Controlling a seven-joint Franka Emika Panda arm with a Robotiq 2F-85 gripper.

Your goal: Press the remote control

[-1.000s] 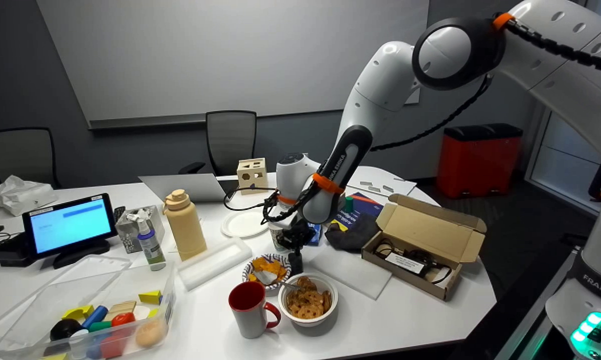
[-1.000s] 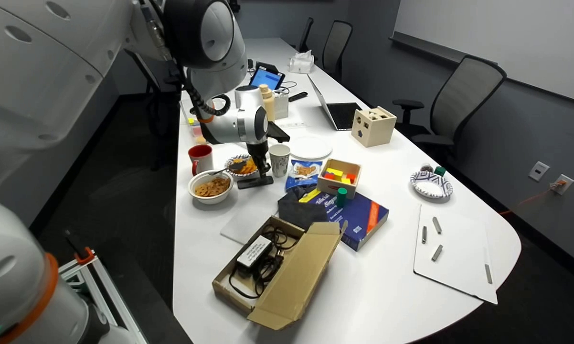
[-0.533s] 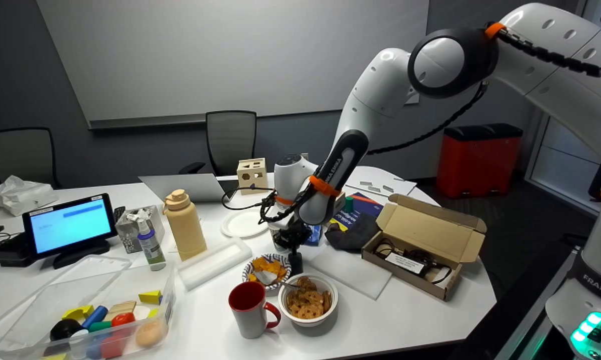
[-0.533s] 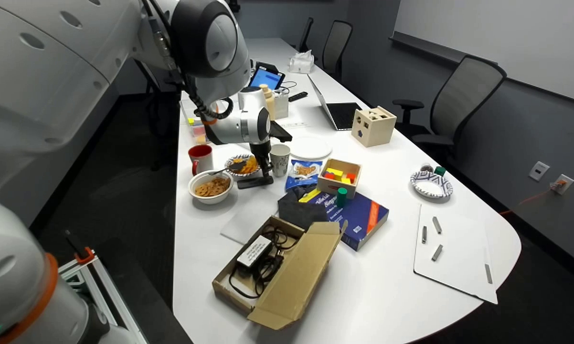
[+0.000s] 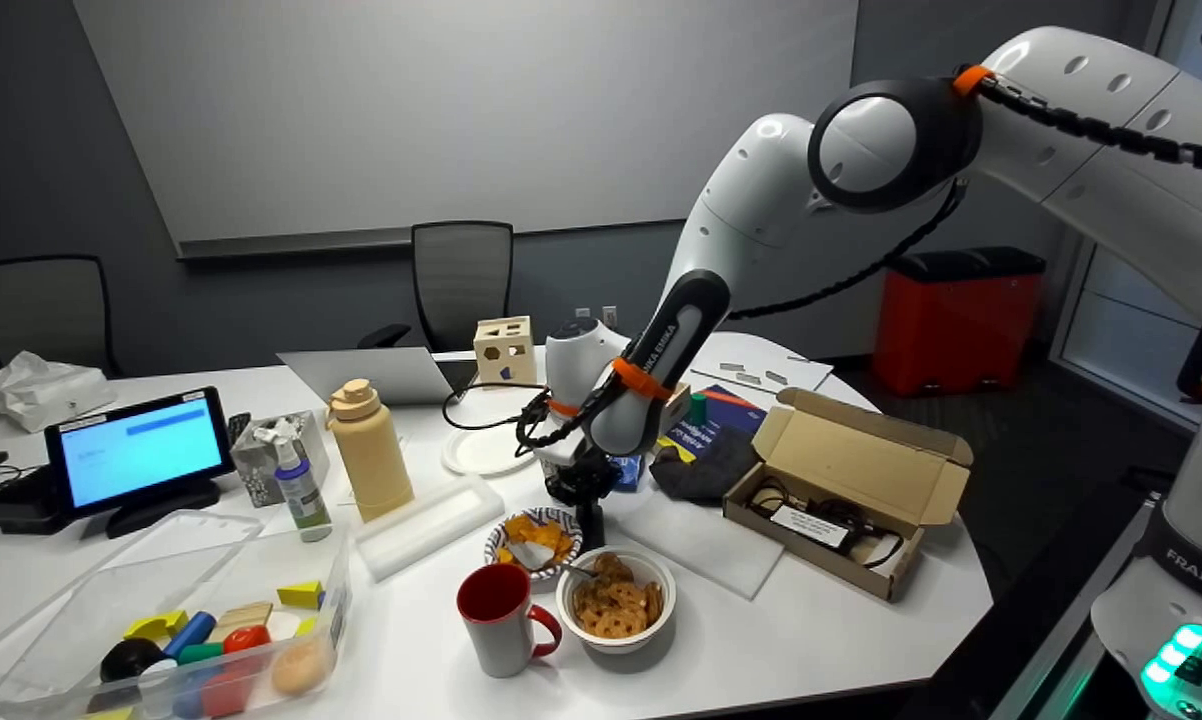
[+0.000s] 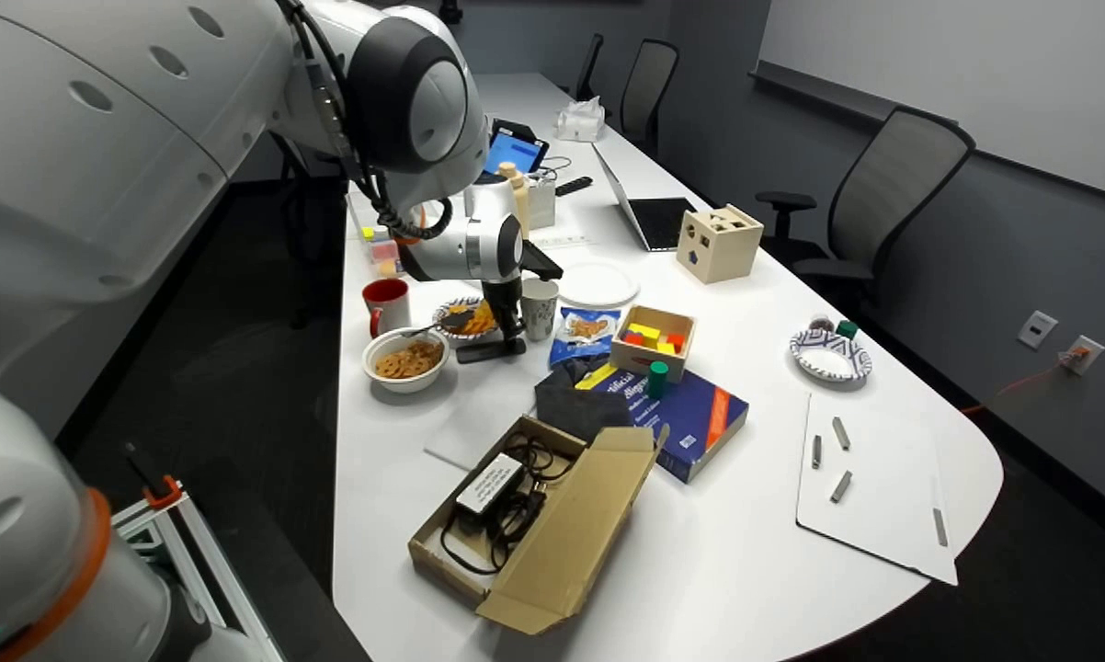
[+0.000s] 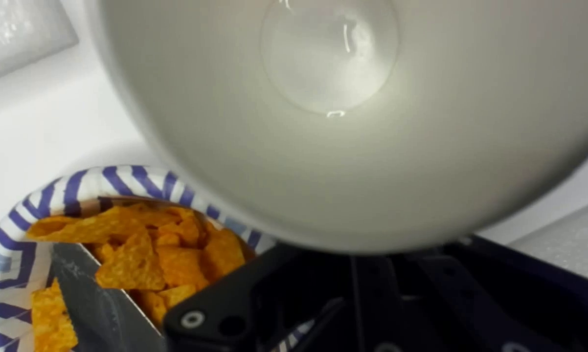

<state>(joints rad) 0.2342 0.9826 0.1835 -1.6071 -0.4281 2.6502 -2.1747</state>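
Observation:
The black remote control (image 6: 484,352) lies on the white table beside the chip bowl. It also shows in an exterior view (image 5: 592,538), partly hidden behind the bowls. It is not visible in the wrist view. My gripper (image 6: 516,333) points down at the remote's end near the paper cup. In an exterior view the gripper (image 5: 589,508) is likewise right over the remote; I cannot tell whether it touches. The fingers look drawn together and hold nothing visible. In the wrist view the gripper (image 7: 367,278) is dark, its fingertips hidden by the cup's rim.
The paper cup (image 6: 540,310) stands close against the gripper. The chip bowl (image 7: 10,266) with a spoon, a cookie bowl (image 5: 616,600) and a red-and-grey mug (image 5: 506,620) stand nearby. A white pad (image 6: 479,418), blue snack bag (image 6: 585,337) and open cardboard box (image 6: 571,542) lie around.
The arm's elbow has come lower. The gripper has shifted slightly and moved a little lower over the remote's end. The remote lies as before.

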